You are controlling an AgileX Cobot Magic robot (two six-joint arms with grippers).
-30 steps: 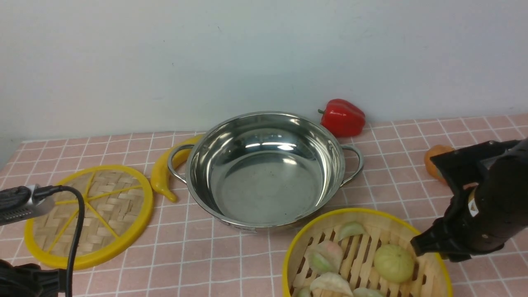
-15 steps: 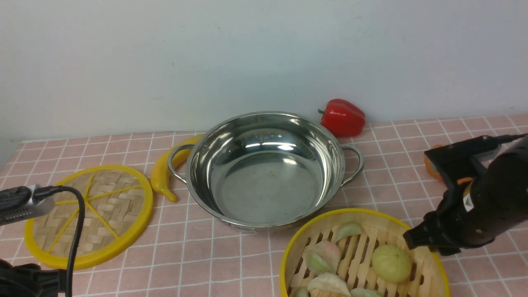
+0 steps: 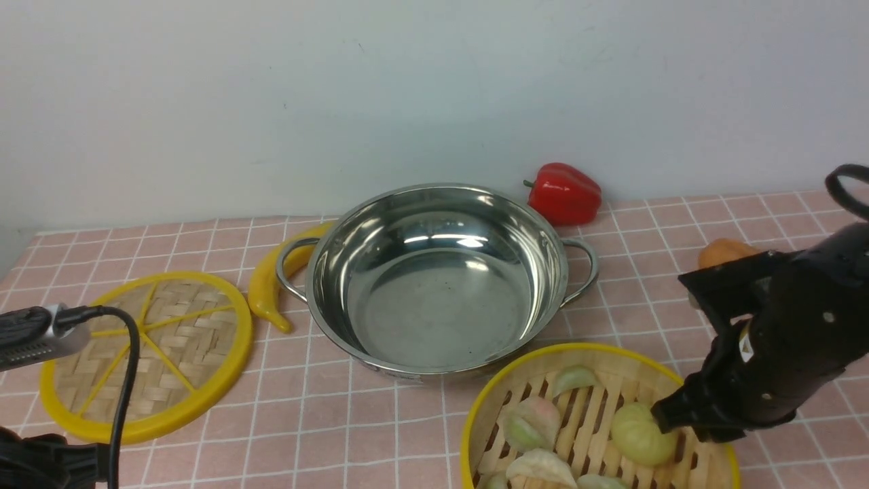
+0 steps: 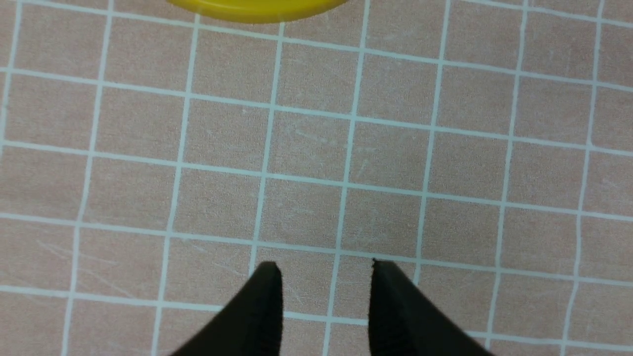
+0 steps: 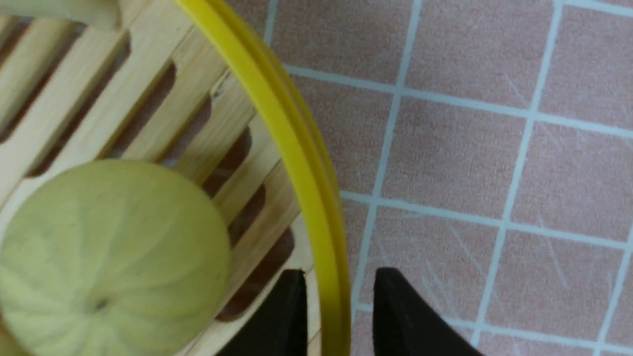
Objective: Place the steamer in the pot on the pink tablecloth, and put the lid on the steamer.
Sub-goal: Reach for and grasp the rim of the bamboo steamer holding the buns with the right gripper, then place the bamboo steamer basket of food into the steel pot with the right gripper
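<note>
The steamer [image 3: 584, 352], a bamboo basket with a yellow rim and green-white buns, sits on the pink tablecloth [image 3: 326, 421] at the front right, touching the near side of the empty steel pot [image 3: 434, 305]. My right gripper [image 3: 669, 415] is at the steamer's right rim. In the right wrist view it [image 5: 339, 277] is open and straddles the yellow rim [image 5: 292, 148], one finger inside and one outside. The woven lid [image 3: 146, 353] lies flat at the left. My left gripper [image 4: 324, 269] is open over bare cloth, with the lid's edge [image 4: 257, 7] just beyond it.
A red pepper [image 3: 563, 193] lies behind the pot by the wall. A yellow banana [image 3: 268, 288] lies against the pot's left handle. An orange-brown bread roll sits behind my right arm. A black cable hangs at the front left.
My right gripper has moved left and down onto the steamer's right rim. The left arm, pot and lid have not moved.
</note>
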